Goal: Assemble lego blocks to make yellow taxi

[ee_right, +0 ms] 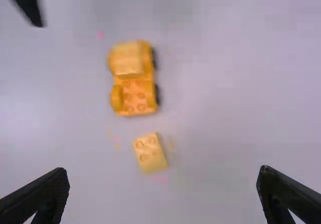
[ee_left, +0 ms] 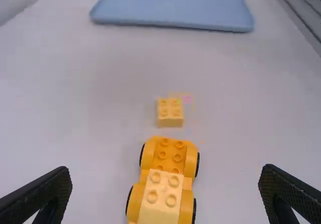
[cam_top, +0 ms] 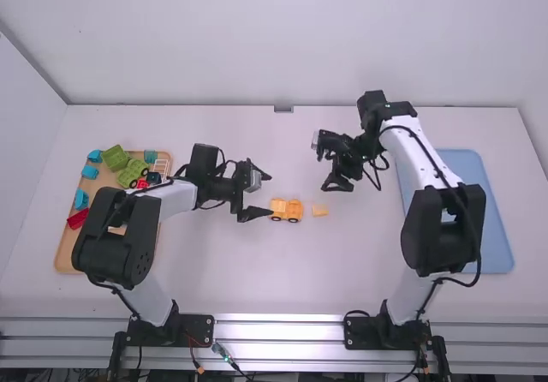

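In the high view, the yellow vehicle (cam_top: 287,210) stands wheels down around the middle of the tabletop (cam_top: 205,279), with the loose yellow block (cam_top: 319,210) just to its right. The left end effector (cam_top: 271,194) is released, its fingers spread at the vehicle's left end; whether one touches cannot be told. The right end effector (cam_top: 322,166) is also released, beyond the block on the far side. The step in hand is probably to lift this block and seat it on the vehicle. The gap between the two is narrow, so fingers closing on the block's near and far sides would likely avoid nudging the vehicle. White surface stretches well on both those sides, with the rear wall far off and the metal rails at the near edge. The blue tray (cam_top: 501,228) lies to the right and the wooden tray (cam_top: 67,258), holding coloured parts, to the left, both well apart from the work.

In the left wrist view, bare studs (ee_left: 169,156) face up on the vehicle's far half, beside the raised pale block (ee_left: 162,196). A steady hold on the chassis would help before a straight downward press.

In the right wrist view, the loose block sits slightly askew to the vehicle, so a small wrist turn would probably square it before the studs meet.
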Motion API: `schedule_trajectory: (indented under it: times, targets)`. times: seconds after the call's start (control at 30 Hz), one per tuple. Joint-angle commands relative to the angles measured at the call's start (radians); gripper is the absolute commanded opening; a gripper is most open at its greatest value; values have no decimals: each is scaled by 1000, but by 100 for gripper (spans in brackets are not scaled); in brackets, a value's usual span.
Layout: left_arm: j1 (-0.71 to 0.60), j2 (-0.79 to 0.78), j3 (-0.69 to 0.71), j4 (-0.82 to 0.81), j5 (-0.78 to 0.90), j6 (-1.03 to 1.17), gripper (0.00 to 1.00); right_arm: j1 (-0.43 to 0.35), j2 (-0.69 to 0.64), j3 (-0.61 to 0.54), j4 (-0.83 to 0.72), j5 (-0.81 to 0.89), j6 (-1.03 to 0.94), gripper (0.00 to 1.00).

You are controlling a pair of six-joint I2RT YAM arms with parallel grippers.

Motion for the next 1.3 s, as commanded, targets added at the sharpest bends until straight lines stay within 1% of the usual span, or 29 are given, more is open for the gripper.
schedule_trajectory:
  times: [0.0, 0.03, 0.07, 0.1, 0.23, 0.3, 0.4, 0.43, 0.53, 0.6, 0.63, 0.7, 0.83, 0.87, 0.93, 1.0, 1.17, 1.27]
  targets:
    - [-9, 35, 6, -2, 82, 193, 99, -23, 3, -105, 19, -240, -329, 99]
    - [-11, 53, 8, 6, 76, 195, 99, -32, 3, -180, 74, -238, -376, 99]
    - [-12, 56, 9, 9, 76, 195, 99, -33, 3, -197, 90, -237, -384, 99]
    - [-16, 74, 12, 18, 75, 192, 99, -37, 3, -256, 149, -236, -402, 99]
    - [-16, 114, 20, 26, 77, 175, 99, -41, 3, -395, 300, -240, -397, 99]
    - [-16, 120, 21, 26, 76, 177, 99, -51, 3, -435, 364, -260, -365, 99]
    - [-16, 123, 21, 24, 80, 159, 99, -84, 5, -529, 553, -294, -266, 99]
    - [-16, 123, 21, 26, 81, 157, 99, -85, 6, -533, 561, -297, -262, 99]
    - [-16, 123, 20, 26, 108, 152, 99, -109, 55, -587, 694, -326, -202, 99]
    - [-16, 123, 20, 26, 117, 149, 99, -116, 75, -589, 704, -337, -199, 98]
    - [-16, 123, 20, 26, 122, 149, 99, -123, 97, -589, 710, -347, -204, 95]
    - [-16, 123, 20, 26, 125, 149, 99, -134, 132, -583, 712, -367, -222, 93]
    - [-16, 123, 20, 27, 125, 117, 99, -157, 204, -524, 640, -408, -306, 92]
    - [-16, 123, 21, 27, 123, 105, 99, -159, 221, -504, 612, -412, -338, 89]
    - [-16, 123, 20, 13, 121, 106, 99, -160, 256, -463, 559, -411, -381, 75]
    - [-16, 123, 20, 5, 122, 108, 99, -160, 274, -446, 537, -412, -393, 74]
    - [-16, 123, 16, 0, 121, 108, 99, -141, 327, -399, 526, -413, -391, 63]
    - [-16, 123, 16, 0, 121, 108, 99, -140, 336, -397, 527, -405, -391, 62]
